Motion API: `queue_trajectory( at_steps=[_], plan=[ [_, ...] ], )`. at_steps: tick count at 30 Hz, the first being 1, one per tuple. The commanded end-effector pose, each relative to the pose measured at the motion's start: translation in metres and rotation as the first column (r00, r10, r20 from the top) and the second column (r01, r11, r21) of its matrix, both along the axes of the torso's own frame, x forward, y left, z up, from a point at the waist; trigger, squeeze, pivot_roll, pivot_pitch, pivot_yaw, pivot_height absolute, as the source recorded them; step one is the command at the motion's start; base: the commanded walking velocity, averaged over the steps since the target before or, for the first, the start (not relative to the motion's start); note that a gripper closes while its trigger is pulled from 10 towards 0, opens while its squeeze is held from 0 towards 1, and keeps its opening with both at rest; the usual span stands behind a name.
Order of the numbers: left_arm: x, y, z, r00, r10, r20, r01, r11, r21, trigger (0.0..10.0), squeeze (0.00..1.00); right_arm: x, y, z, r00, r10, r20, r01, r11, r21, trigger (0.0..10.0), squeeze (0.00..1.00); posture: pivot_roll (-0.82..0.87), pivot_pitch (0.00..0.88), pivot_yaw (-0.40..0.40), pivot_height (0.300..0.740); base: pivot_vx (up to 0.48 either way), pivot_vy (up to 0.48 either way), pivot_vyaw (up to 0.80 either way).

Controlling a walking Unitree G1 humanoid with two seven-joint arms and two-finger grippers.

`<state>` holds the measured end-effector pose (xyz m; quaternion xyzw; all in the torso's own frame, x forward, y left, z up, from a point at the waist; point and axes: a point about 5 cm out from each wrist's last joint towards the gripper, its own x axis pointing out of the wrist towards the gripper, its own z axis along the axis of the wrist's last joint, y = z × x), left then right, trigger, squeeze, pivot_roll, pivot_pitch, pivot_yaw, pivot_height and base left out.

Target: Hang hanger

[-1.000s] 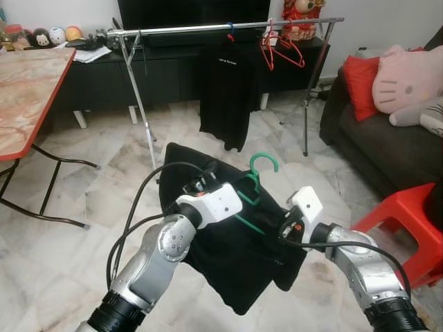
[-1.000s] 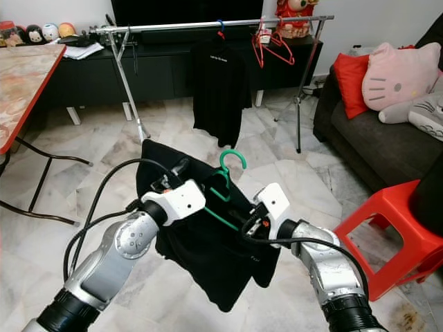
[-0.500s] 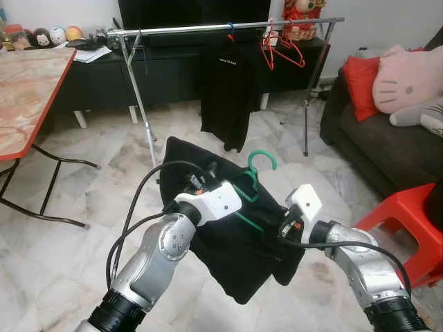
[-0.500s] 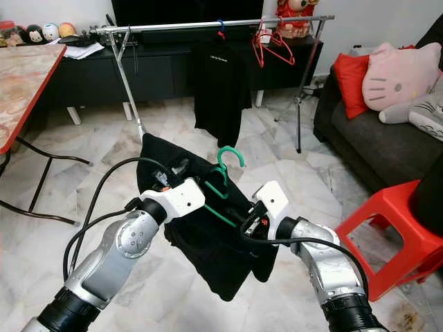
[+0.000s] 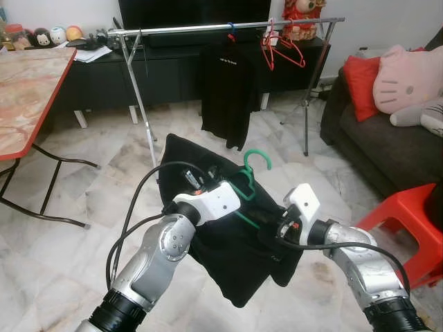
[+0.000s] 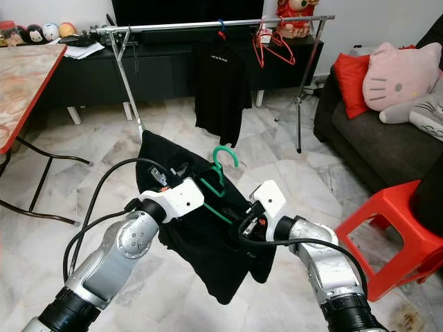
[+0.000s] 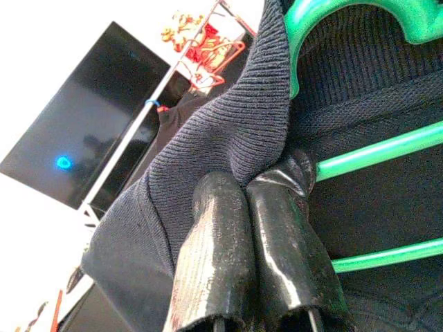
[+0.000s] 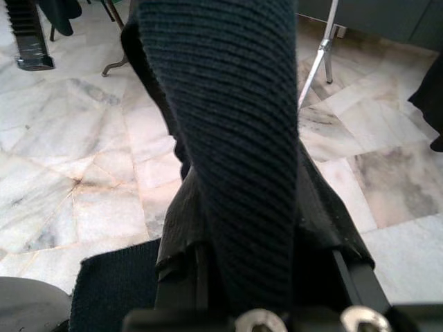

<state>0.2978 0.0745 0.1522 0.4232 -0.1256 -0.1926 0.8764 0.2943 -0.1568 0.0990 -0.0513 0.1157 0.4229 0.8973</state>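
Observation:
A green hanger (image 5: 252,160) carries a black garment (image 5: 235,256), and I hold both in the air in front of me, above the marble floor. My left gripper (image 7: 246,187) is shut on the knit collar of the garment beside the hanger's hook. The right gripper (image 5: 268,225) grips the garment's other side, with cloth draped over its fingers (image 8: 353,277). A metal clothes rail (image 5: 208,28) stands further ahead. On it hang a black shirt (image 5: 227,90) and red hangers (image 5: 280,45).
A red-edged table (image 5: 28,97) is at the left. A dark sofa (image 5: 387,152) with cushions sits to the right, and a red plastic stool (image 5: 408,221) is near my right arm. A black TV cabinet (image 5: 104,79) is behind the rail. The rail's legs (image 5: 145,124) spread on the floor.
Both arms have held the hanger and garment nearly still. The grips have not changed.

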Motion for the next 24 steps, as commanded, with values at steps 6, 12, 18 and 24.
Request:
queue_trajectory(
  at_steps=[6, 12, 18, 24],
  plan=[
    [0.016, 0.041, 0.026, 0.97, 0.217, 0.113, -0.211, 0.975, -0.066, 0.0, 0.0, -0.007, -0.008, -0.01, 1.0, 0.017, -0.007, -0.018, 0.997, -0.07, 0.0, 0.0, -0.01, 0.0, -0.056, 0.74, 0.0, 0.0, 0.0],
    [0.013, 0.046, 0.035, 0.973, 0.204, 0.11, -0.194, 0.977, -0.093, 0.0, 0.0, -0.013, -0.018, -0.031, 0.999, 0.016, -0.04, -0.024, 0.979, -0.203, 0.0, 0.0, -0.01, 0.0, -0.057, 0.74, 0.0, 0.0, 0.0],
    [0.001, 0.037, 0.017, 0.998, 0.069, 0.011, -0.069, 0.997, -0.022, 0.0, 0.0, -0.01, -0.024, -0.036, 0.998, -0.039, -0.038, 0.03, 0.975, -0.218, 0.0, 0.0, 0.0, 0.0, -0.056, 0.74, 0.0, 0.0, 0.0],
    [-0.017, 0.02, -0.005, 0.985, -0.112, -0.134, 0.112, 0.994, -0.004, 0.0, 0.0, -0.007, -0.025, -0.037, 0.998, -0.062, -0.027, 0.055, 0.976, -0.212, 0.0, 0.0, 0.0, 0.0, -0.056, 0.74, 0.0, 0.0, 0.0]
  ],
)
